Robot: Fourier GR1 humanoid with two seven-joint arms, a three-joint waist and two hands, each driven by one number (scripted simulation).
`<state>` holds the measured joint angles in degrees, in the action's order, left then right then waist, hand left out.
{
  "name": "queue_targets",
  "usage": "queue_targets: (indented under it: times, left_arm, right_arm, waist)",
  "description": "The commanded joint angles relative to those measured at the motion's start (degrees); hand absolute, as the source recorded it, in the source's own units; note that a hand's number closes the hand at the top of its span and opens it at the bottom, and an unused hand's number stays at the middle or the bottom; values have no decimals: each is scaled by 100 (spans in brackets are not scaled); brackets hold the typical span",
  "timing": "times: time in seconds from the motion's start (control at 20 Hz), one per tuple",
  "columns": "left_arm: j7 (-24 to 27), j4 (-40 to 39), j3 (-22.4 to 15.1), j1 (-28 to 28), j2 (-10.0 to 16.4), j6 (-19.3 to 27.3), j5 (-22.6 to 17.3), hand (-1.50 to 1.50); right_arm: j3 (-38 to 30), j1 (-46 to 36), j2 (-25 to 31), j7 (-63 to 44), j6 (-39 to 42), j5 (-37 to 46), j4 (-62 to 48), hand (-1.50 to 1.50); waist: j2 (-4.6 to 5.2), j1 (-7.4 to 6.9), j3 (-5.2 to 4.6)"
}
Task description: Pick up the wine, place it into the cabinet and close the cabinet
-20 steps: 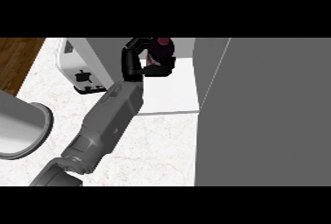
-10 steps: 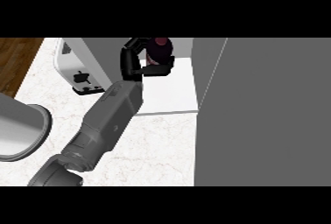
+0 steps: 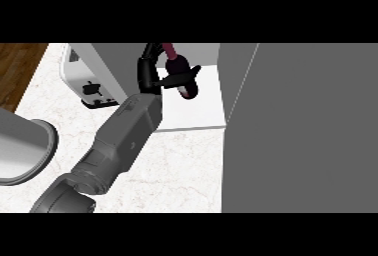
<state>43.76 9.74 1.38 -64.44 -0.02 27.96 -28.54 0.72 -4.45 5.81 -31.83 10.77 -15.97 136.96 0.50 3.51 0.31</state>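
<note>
The wine bottle [image 3: 183,80], dark red with a thin neck pointing away from me, is held by my left hand [image 3: 151,67] at the top middle of the head view. Black fingers curl round its left side and the thumb crosses its body. Bottle and hand hang over the white floor of the cabinet [image 3: 196,112], inside its open front. The grey forearm [image 3: 125,135] runs up to it from the lower left. The wide grey cabinet door [image 3: 310,130] fills the right side. My right hand does not show.
A white toaster-like appliance [image 3: 92,90] stands on the marble counter [image 3: 177,170] left of the cabinet opening. A large grey cylinder [image 3: 18,147] sits at the left edge. Brown wooden floor [image 3: 18,65] lies beyond the counter's far-left edge.
The bottle has tipped and shifted slightly right and down in the hand, so more of its dark body shows below the thumb. The forearm has barely moved.
</note>
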Motion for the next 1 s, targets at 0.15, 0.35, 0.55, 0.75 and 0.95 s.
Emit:
queue_targets:
  times: [0.15, 0.35, 0.55, 0.75, 0.95]
  left_arm:
    - [89, -401, 13, 199, 2, 304, 138, -150]
    - [137, -526, -46, 334, 186, 267, 239, -150]
    - [281, -442, 84, 283, 130, 349, 174, -150]
    - [474, -321, 188, 365, 272, 180, 137, -150]
    - [532, -338, 217, 425, 125, -21, 148, -150]
  right_arm:
    - [108, 119, -59, -28, 10, -75, 357, -150]
    - [-38, 126, 13, -119, 15, -225, 528, -150]
    - [129, 143, -88, 29, 62, -116, 329, -150]
    - [-3, -63, 7, -152, -70, -193, 415, -150]
    - [-13, -220, 70, -300, -124, -175, 367, -150]
  waist:
    - [63, -15, -36]
    - [77, 47, -37]
    - [114, 94, -39]
    - [88, 29, -41]
    - [85, 20, -42]
